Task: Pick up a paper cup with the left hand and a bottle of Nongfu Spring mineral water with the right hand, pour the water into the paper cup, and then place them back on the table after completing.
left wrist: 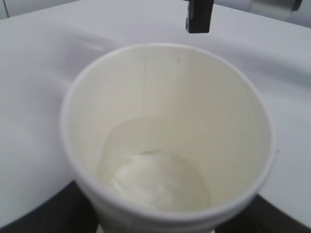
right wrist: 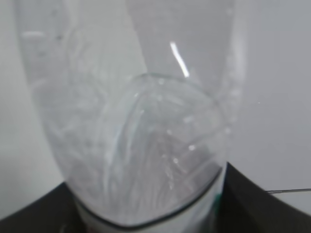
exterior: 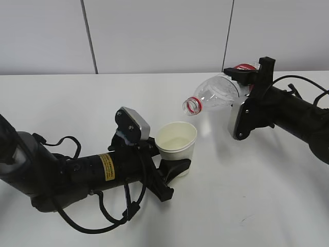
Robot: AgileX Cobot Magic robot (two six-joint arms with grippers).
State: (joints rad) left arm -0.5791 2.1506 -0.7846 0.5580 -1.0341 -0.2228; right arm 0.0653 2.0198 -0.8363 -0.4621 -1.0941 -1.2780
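1. Open table (exterior: 241,206) at 5 o'clock from the paper cup (exterior: 177,146); free passage there.
2. Blocked at 8 o'clock by the left hand (exterior: 172,172), closed around the cup.
3. Blocked at 1 o'clock by the tilted bottle (exterior: 213,95), mouth just beside the rim, clamped in the right hand (exterior: 247,77).

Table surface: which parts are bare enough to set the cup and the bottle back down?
The table looks bare in front of the right hand, to the right of the paper cup. Another bare patch lies behind the left hand, toward the wall. The middle is crowded: the tilted bottle hangs close above the cup.
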